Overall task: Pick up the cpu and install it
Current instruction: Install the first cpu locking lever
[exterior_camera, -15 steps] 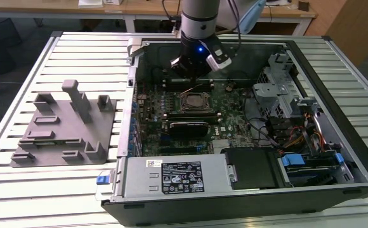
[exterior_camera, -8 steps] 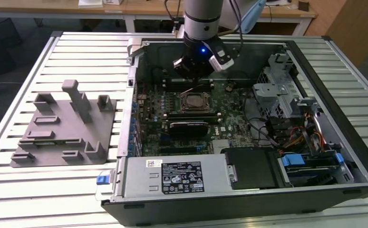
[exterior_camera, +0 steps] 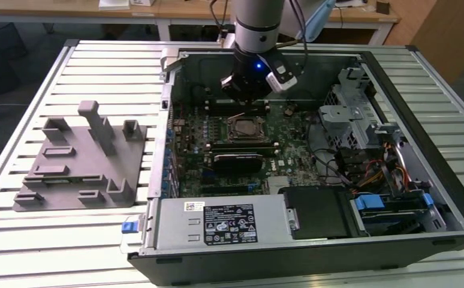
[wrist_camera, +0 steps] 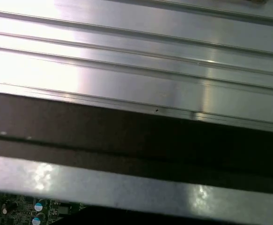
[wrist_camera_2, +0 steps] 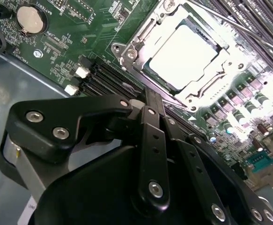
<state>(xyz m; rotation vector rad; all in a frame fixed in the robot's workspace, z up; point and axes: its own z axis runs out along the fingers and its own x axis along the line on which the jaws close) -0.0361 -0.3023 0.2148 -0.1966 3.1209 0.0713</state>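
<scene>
Silver cpu [wrist_camera_2: 183, 55] seated in socket | gripper [wrist_camera_2: 148, 101] just above, closed, empty

Pale silver cpu [wrist_camera_2: 183, 55], green mobo [wrist_camera_2: 87, 23], grey fixture [exterior_camera: 76, 165].

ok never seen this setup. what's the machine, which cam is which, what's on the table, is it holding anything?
It is one robot arm with a gripper, reaching down into an open computer case on a slatted metal table. The exterior view looks from off the arm; both wrist views ride near the wrist. A grey plastic fixture sits on the table at the exterior view's left. In the second wrist view the cpu lies in its socket frame on the motherboard. The gripper holds nothing.
</scene>
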